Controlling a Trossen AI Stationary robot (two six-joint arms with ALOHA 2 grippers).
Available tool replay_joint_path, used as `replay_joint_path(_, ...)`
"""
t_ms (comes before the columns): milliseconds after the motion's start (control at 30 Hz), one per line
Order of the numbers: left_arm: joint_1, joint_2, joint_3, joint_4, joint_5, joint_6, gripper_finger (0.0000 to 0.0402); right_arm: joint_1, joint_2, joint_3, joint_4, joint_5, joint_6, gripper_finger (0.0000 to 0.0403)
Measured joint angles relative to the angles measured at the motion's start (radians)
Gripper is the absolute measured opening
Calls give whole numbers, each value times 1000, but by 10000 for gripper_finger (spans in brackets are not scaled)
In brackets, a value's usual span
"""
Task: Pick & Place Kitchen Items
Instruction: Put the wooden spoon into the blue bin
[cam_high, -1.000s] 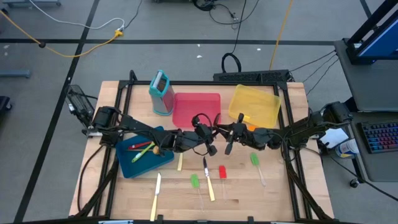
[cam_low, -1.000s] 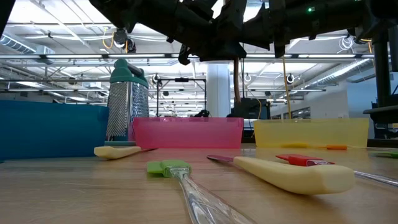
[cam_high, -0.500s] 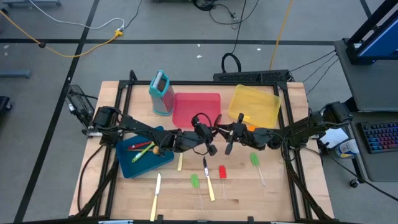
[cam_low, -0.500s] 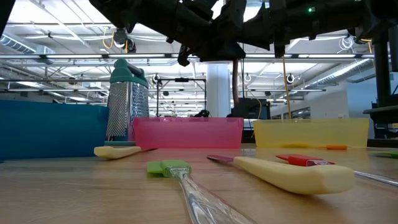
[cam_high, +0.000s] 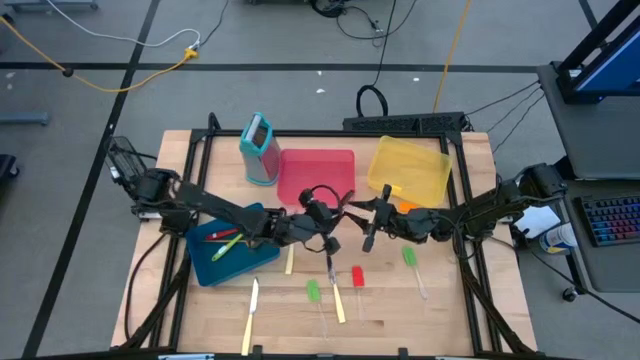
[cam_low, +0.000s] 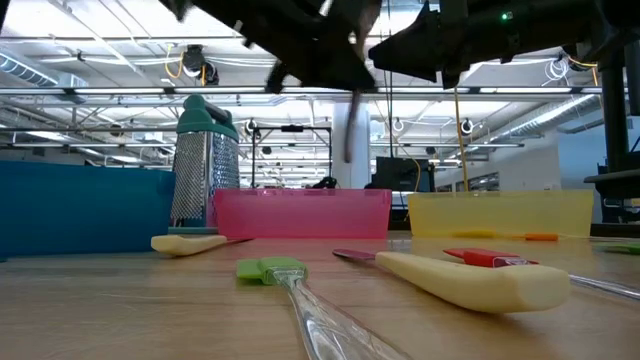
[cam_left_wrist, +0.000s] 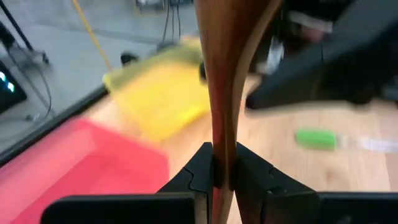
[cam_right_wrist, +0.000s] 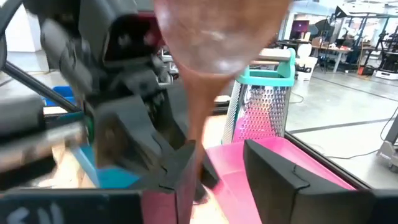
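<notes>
A teal box grater (cam_high: 259, 148) stands upright beside red tray (cam_high: 316, 175), near yellow (cam_high: 410, 168) and blue trays (cam_high: 228, 243).

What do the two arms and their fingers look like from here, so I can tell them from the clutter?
Both arms are black and slim, with loose black cables looping off them above the table. The left gripper has matte black angular fingers with stepped notches. The right gripper has the same black, blocky, wedge-shaped fingers.

Both arms crowd mid-table; bare wood (cam_high: 450, 300) at the front right is free, utensils (cam_high: 333, 287) cluttering front centre.
</notes>
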Motion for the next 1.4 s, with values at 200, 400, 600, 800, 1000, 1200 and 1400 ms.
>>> replay_joint_path(200,-52,-168,0,-392,6,-160,40,12,0,0,-12,-1,-1,145)
replay_joint_path(400,-126,-280,1,-746,81,-340,37,12,0,0,-23,-2,19,142)
replay_joint_path(600,-206,-296,1,-1075,87,-513,42,12,0,0,-36,-3,21,140)
replay_joint_path(800,-270,-296,1,-1371,143,-767,35,12,0,0,-46,-5,21,141)
replay_joint_path(1000,-334,-296,-34,-1430,291,-875,39,12,0,0,-49,-6,22,141)
replay_joint_path(1200,-387,-295,-184,-1297,473,-865,34,12,0,0,-51,-6,22,141)
replay_joint_path(1400,-398,-295,-328,-1144,642,-887,46,12,0,0,-51,-6,22,140)
